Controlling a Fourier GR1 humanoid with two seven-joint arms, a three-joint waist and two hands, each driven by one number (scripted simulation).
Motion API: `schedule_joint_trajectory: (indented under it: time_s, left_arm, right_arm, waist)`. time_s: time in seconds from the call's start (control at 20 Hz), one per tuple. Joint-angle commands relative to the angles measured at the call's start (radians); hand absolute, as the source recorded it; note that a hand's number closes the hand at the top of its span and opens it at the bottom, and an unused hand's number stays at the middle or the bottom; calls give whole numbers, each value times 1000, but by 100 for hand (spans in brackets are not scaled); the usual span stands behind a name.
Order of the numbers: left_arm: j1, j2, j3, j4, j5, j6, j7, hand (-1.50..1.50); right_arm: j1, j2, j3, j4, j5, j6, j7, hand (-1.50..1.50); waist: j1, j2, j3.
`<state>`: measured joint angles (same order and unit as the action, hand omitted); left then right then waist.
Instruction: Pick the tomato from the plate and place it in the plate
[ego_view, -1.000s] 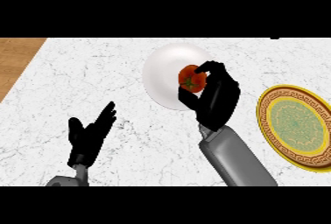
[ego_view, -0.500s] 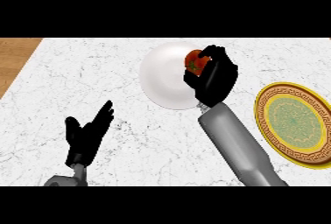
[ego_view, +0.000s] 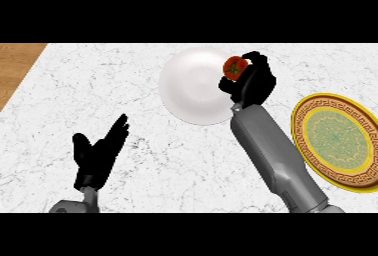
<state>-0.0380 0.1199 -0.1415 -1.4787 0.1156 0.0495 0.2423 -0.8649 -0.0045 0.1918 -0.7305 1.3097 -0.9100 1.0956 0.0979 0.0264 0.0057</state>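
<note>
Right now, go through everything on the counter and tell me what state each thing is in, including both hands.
Red tomato: held in the right robot hand, over the white plate's right edge.
Plain white round plate: lying on the counter, nothing resting on it.
Yellow-rimmed green patterned plate: on the counter at right, nothing on it.
Right robot hand: fingers curled round the tomato.
Left robot hand: open, fingers up, resting at lower left.

Kitchen: marble counter (ego_view: 184, 165), plates (ego_view: 193, 85).
</note>
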Motion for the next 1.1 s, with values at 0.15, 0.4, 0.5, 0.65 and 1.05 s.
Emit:
schedule_joint_trajectory:
  time_s: [0.15, 0.4, 0.5, 0.65, 1.05]
  left_arm:
    - [-10, -32, -17, 50, -18, 12, -13, 0]
    - [9, -7, -3, 32, -6, -6, -1, 0]
    - [-9, -12, -9, 24, -13, 3, 20, 0]
    - [-24, 3, 22, 72, -7, -3, 5, 0]
    - [4, -22, 38, 90, -9, 19, -31, 0]
  right_arm:
    - [-57, 4, -34, 169, -335, -59, -152, -150]
    - [-47, 4, -11, 119, -476, -195, -358, -150]
    - [-64, 4, -47, 114, -492, -258, -412, -150]
    - [-52, 4, -22, 68, -565, -357, -454, -150]
    - [146, 4, 110, -198, -926, -337, -682, -150]
  waist:
    - [9, 13, -2]
    - [8, 8, -1]
    - [-4, 10, -1]
    - [-11, 5, -2]
    - [-56, -12, -3]
